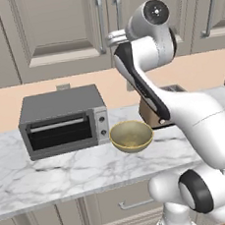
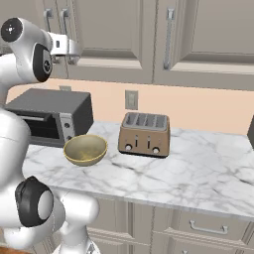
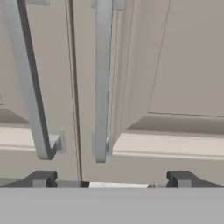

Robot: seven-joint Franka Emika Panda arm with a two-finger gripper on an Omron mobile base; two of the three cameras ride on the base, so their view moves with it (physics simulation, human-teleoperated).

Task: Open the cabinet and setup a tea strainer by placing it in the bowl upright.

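The cabinet is closed, and its two silver bar handles meet in the middle. In the hand view the left handle and the right handle hang close in front of me. My gripper is open, level with the handles' lower ends, and holds nothing. The right handle lies between the lines of my two fingertips. The yellowish-olive bowl sits empty on the marble counter below. The tea strainer is out of view.
A grey toaster oven stands left of the bowl and a brown slotted toaster right of it. Another wall cabinet is to the right. Drawer fronts run under the marble counter.
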